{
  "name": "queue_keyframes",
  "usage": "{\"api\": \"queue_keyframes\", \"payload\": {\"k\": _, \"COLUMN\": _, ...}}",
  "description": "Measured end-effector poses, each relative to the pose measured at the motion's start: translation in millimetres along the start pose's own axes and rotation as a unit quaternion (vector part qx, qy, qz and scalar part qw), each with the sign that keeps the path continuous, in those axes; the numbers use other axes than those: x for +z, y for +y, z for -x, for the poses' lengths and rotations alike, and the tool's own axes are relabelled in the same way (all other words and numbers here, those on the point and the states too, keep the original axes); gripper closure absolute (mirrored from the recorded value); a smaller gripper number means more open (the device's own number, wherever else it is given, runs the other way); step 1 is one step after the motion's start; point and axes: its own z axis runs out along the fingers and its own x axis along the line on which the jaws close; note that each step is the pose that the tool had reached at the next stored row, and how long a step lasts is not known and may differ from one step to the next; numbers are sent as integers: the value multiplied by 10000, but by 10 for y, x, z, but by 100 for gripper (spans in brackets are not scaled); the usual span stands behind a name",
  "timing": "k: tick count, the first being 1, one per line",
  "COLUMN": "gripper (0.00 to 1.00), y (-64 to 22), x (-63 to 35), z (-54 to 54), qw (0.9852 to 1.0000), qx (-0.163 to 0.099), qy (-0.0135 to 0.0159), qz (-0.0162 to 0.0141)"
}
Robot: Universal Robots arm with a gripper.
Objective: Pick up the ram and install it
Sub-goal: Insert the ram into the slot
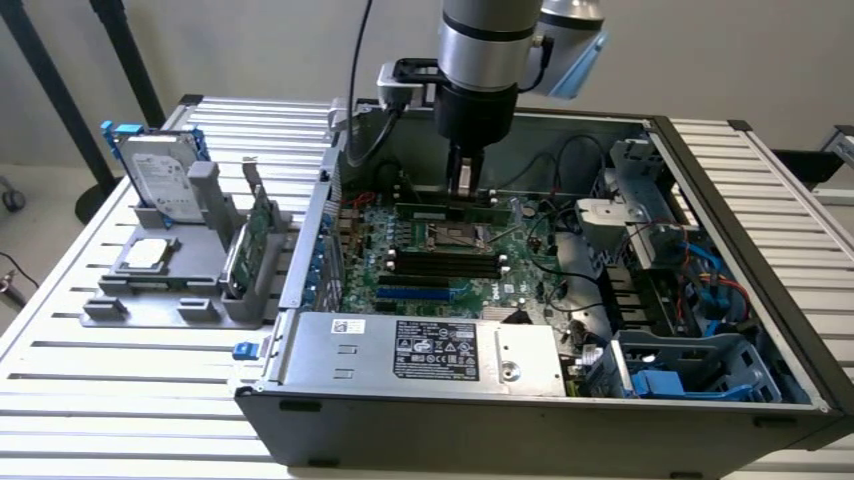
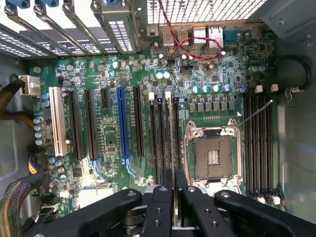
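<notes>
The black slots (image 1: 447, 265) on the board (image 1: 363, 292) are being left empty, so seating is judged undone. Just beyond them, the ram (image 1: 454, 213) is being held clenched in the gripper (image 1: 462, 198), lifted over the socket (image 1: 454, 238).

Green ram (image 1: 427, 213), green motherboard (image 2: 217, 69), blue slot (image 2: 122, 128), black fingers (image 2: 160, 207)
</notes>
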Motion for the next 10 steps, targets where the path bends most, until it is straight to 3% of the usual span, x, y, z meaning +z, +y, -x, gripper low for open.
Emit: {"api": "queue_keyframes", "payload": {"k": 10, "gripper": 86, "y": -7, "x": 171, "z": -39, "qw": 10000, "qx": 0, "qy": 22, "qz": -2}}
